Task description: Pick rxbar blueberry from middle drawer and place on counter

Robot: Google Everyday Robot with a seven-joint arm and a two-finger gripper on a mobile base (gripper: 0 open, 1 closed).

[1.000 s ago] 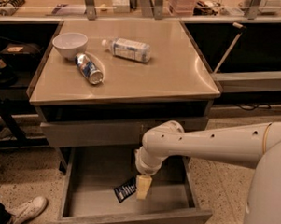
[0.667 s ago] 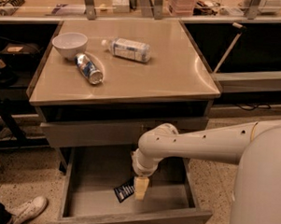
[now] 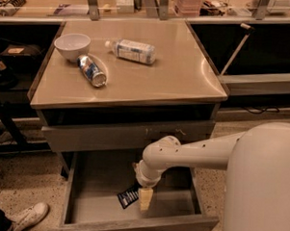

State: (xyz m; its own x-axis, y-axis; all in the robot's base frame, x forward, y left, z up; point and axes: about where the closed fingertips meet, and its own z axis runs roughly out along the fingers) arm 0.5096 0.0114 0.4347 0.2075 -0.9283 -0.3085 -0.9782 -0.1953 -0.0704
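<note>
The rxbar blueberry (image 3: 128,197), a small dark wrapper with white lettering, lies flat on the grey floor of the open middle drawer (image 3: 93,202). My gripper (image 3: 144,200) hangs down inside the drawer from the white arm, its pale fingertips just right of the bar and touching or nearly touching its right end. The tan counter (image 3: 175,75) is the cabinet top above the drawer.
On the counter stand a white bowl (image 3: 72,46), a blue-silver can (image 3: 92,71) lying on its side and a plastic bottle (image 3: 132,51) lying down. A closed grey drawer front (image 3: 110,135) sits above the open drawer. A white shoe (image 3: 28,216) is at the lower left.
The arm has shifted slightly left and lower into the drawer, bringing the gripper closer to the bar. The bar has not moved.
</note>
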